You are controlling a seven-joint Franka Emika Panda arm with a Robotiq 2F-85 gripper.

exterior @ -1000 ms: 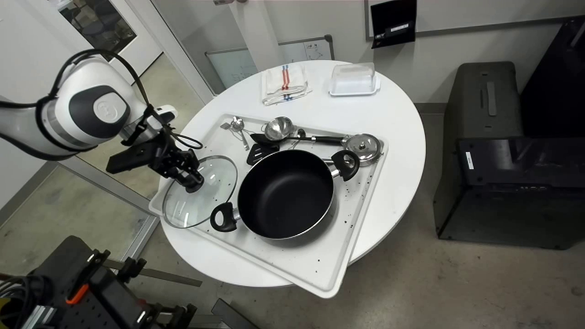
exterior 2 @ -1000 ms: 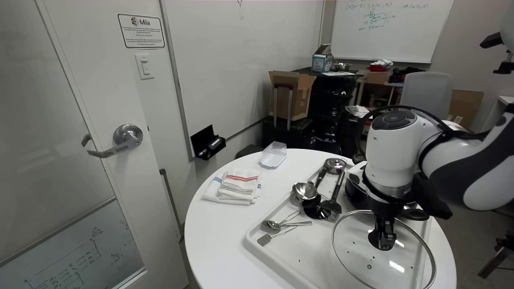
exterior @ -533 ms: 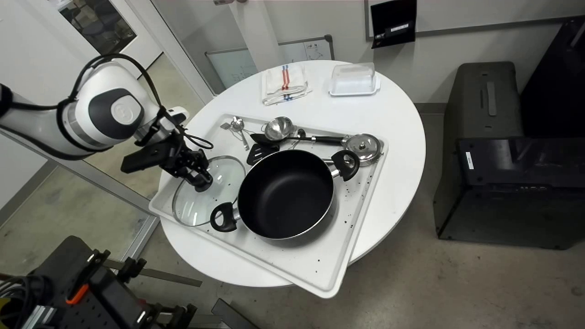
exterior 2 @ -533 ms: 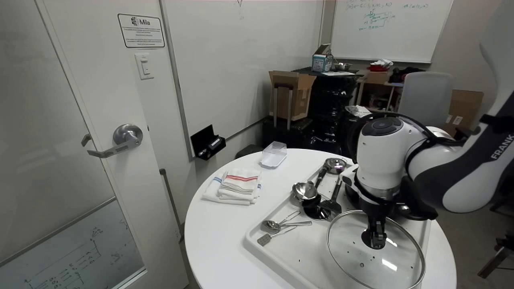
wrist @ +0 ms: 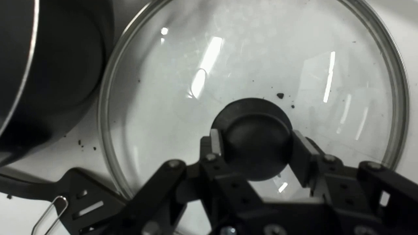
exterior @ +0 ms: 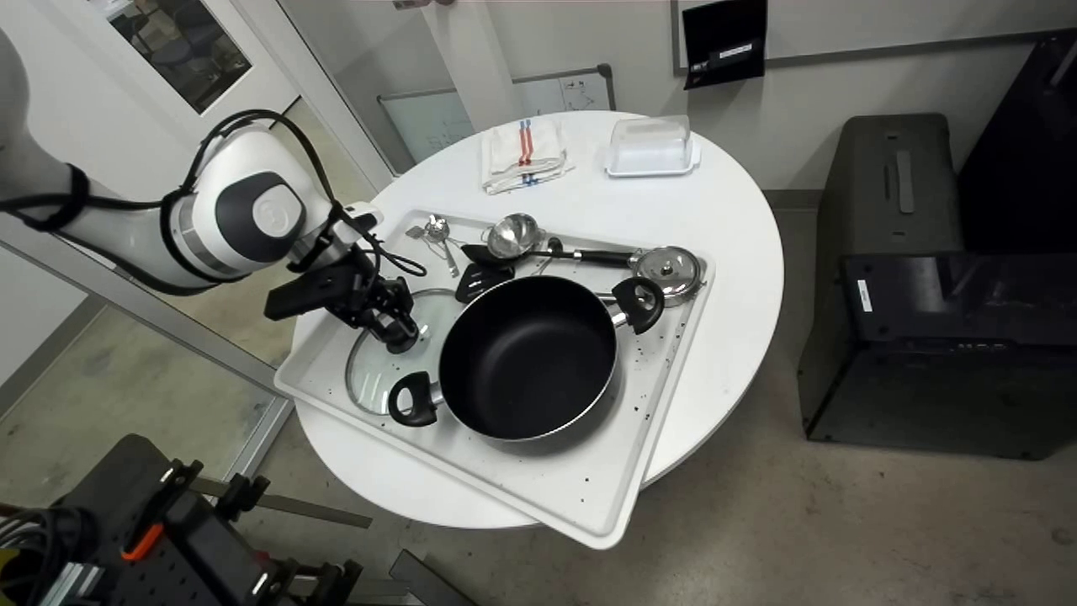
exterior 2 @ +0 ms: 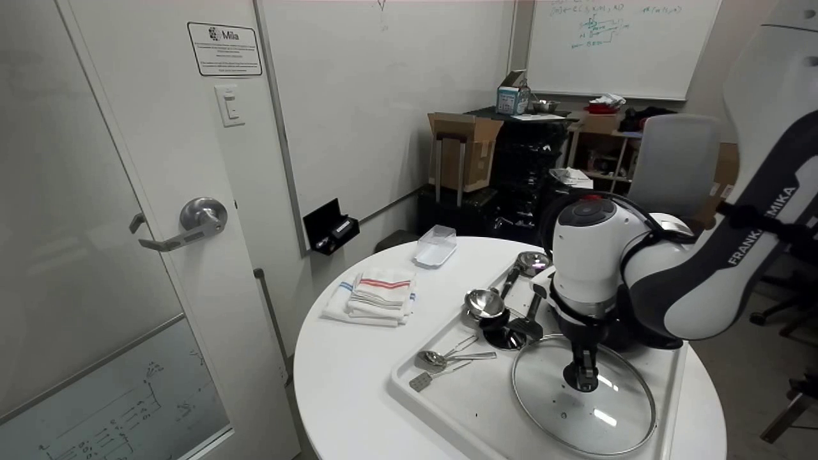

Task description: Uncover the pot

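Black pot [exterior: 528, 358], uncovered, sits on white tray [exterior: 621, 439], mid worktop [exterior: 730, 337]; a tray corner juts past the worktop edge. Claw [wrist: 259, 147] pinches knob [wrist: 254, 137] of glass lid [wrist: 248, 73], just beside pot. Folded cloths [exterior: 526, 156] lie near the opposite edge.

A round white tabletop [exterior: 736, 295] stands above a grey concrete floor [exterior: 883, 522], with dark cases [exterior: 892, 194] nearby. A white-framed glass door [exterior 2: 156, 144] with a metal lever handle [exterior 2: 203, 217] stands beside a large wall whiteboard [exterior 2: 396, 96]; farther back are an open cardboard box [exterior 2: 481, 156], a grey chair [exterior 2: 676, 163] and a green-marked whiteboard [exterior 2: 623, 57].
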